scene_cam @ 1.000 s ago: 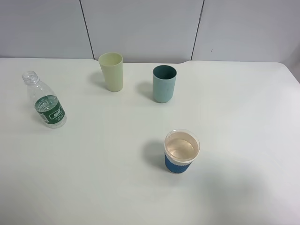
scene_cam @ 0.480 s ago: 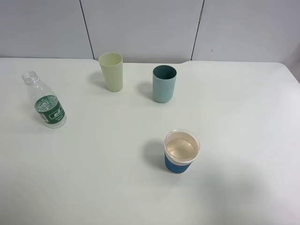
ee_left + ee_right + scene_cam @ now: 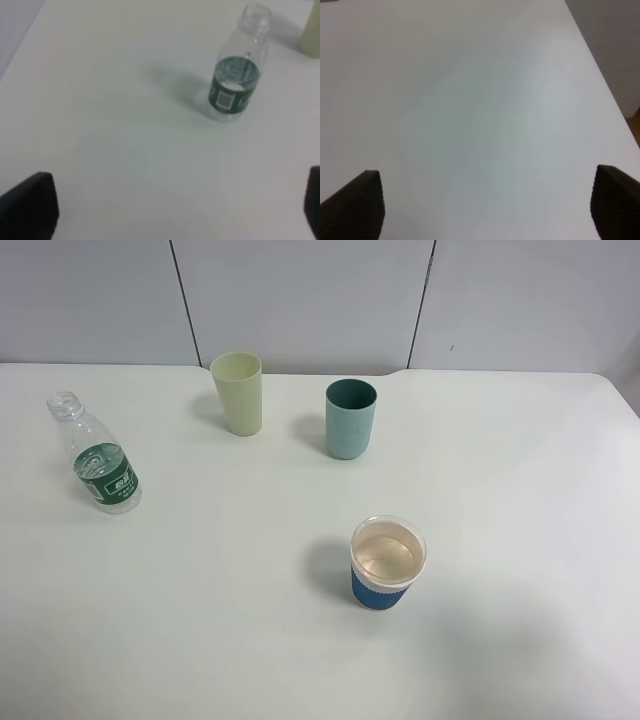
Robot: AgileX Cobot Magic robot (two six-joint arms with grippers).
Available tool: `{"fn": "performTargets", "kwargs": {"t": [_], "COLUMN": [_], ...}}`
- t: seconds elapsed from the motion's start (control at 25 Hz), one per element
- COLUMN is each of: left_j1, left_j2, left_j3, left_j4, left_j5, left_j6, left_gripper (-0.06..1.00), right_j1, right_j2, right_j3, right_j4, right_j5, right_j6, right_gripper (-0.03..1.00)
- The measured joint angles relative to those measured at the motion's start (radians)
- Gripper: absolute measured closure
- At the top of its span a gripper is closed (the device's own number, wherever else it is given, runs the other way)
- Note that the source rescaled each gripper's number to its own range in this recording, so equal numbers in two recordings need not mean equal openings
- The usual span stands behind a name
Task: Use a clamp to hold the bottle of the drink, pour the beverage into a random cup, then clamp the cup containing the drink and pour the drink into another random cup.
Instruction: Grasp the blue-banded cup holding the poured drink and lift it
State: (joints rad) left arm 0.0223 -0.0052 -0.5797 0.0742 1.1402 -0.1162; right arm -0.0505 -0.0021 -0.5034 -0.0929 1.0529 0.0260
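The bottle (image 3: 100, 455) stands uncapped at the left of the table, clear with a green label; the left wrist view shows the bottle (image 3: 235, 85) some way ahead of my left gripper (image 3: 172, 205), which is open with nothing between its fingers. The short paper cup (image 3: 387, 562), blue sleeve and white band, stands near the front middle, empty. The teal cup (image 3: 350, 418) stands upright at the back middle. My right gripper (image 3: 485, 202) is open over bare table. Neither gripper shows in the exterior high view.
A pale yellow-green tumbler (image 3: 238, 392) stands at the back, left of the teal cup; the tumbler's edge (image 3: 312, 30) shows beyond the bottle. The table's right edge (image 3: 600, 75) runs close to my right gripper. Grey wall panels (image 3: 300, 300) rise behind the table.
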Motion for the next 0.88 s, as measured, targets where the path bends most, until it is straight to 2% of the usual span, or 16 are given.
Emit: {"fn": "performTargets", "kwargs": {"t": [0.24, 0.88], "left_j1": [0.000, 0.000], "left_j2": [0.000, 0.000], "left_j3": [0.072, 0.072], "left_j4": [-0.027, -0.030], "left_j5": [-0.072, -0.077], "left_j6": [-0.007, -0.008], "left_gripper": [-0.05, -0.05], "right_j1": [0.000, 0.000], "right_j2": [0.000, 0.000], "right_j3": [0.000, 0.000], "right_j4": [0.000, 0.000], "right_j5": [0.000, 0.000], "right_j6": [0.000, 0.000], "right_gripper": [0.48, 0.48]}}
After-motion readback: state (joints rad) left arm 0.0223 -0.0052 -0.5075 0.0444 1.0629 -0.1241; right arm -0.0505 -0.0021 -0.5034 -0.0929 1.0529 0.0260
